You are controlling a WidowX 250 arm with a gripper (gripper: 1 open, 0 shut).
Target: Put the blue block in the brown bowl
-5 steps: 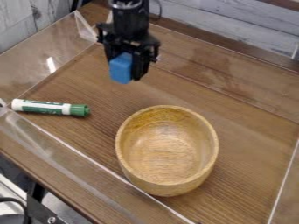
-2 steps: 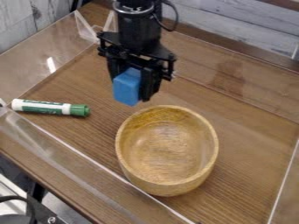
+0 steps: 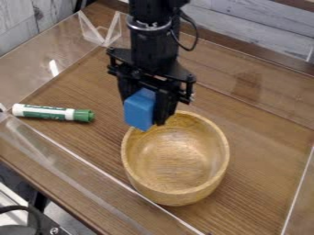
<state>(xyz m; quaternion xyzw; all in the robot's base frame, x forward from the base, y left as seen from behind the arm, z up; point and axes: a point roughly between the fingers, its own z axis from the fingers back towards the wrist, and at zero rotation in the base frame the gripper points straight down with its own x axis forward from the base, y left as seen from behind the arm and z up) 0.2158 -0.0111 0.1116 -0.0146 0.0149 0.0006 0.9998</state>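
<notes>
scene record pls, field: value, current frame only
gripper: pointing down, shut on the blue block
blue block: held in the air, over the far-left rim of the bowl, not released
brown bowl: upright on the table, nothing inside
marker pen: lying flat on the table, left of the bowl, apart from it
table: wooden, clear raised edging around it
task status: block not yet in bowl

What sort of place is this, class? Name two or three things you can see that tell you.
Probably a robot lab's test bench: a wooden table edged with clear plastic walls, a robot arm whose tool grips a blue block, and simple props, a brown bowl and a marker pen.
</notes>
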